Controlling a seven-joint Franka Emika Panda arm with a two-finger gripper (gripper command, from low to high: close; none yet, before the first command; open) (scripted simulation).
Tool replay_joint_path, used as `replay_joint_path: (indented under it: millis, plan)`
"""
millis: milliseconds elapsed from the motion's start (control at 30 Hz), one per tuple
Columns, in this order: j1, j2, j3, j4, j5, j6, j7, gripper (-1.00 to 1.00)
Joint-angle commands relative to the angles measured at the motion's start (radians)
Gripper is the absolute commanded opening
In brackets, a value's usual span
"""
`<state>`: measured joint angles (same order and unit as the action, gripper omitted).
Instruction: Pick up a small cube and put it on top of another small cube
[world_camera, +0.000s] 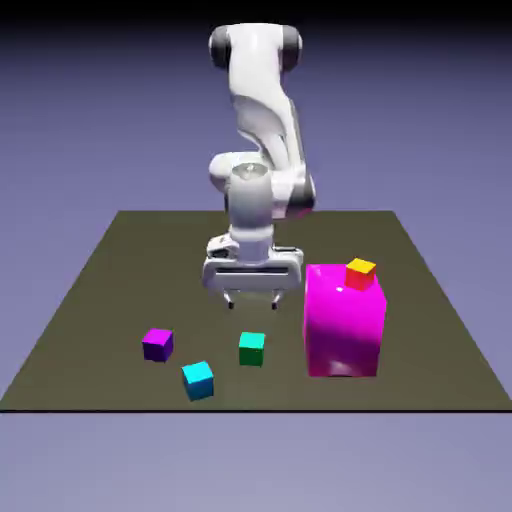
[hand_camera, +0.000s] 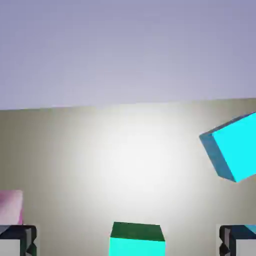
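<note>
- Gripper (world_camera: 252, 301) hangs above the table (world_camera: 100, 300), jaws apart, gripping nothing.
- Teal-green cube (world_camera: 252, 348) sits right below it, between the fingertips (hand_camera: 20, 240) in the hand view.
- Purple cube (world_camera: 157, 344) lies well apart, toward the exterior view's left.
- No readable writing anywhere.

Teal-green cube (world_camera: 251, 348), purple cube (world_camera: 157, 344), cyan-blue cube (world_camera: 198, 380)

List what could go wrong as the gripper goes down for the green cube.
1. The cyan-blue cube sits close to the green cube; a drifting descent might nudge or grab it instead.
2. The open gripper hangs above the green cube, but a finger could still clip it.
3. Carrying toward the purple cube might brush the cyan-blue one.
</note>
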<state>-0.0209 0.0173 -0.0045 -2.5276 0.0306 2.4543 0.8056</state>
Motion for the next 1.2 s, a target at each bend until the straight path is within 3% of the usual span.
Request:
replay_joint_path:
  millis: [0, 233, 400, 433, 633, 1000, 1167]
  plan:
    - [-0.002, 0.036, 0.0, 0.017, 0.002, -0.036, 0.004, 0.0]
    - [-0.012, 0.218, -0.002, 0.105, 0.011, -0.217, 0.024, 0.0]
    - [-0.012, 0.36, 0.004, 0.063, 0.021, -0.033, 0.017, 0.0]
    - [-0.012, 0.36, 0.004, 0.063, 0.021, -0.033, 0.017, -1.0]
    - [-0.027, 0.213, -0.029, 0.107, 0.039, -0.22, 0.055, -1.0]
    - [-0.237, 0.138, -0.428, 0.14, 0.441, -0.264, 0.508, -1.0]
    - [-0.253, 0.244, -0.386, 0.119, 0.573, -0.161, 0.442, -1.0]
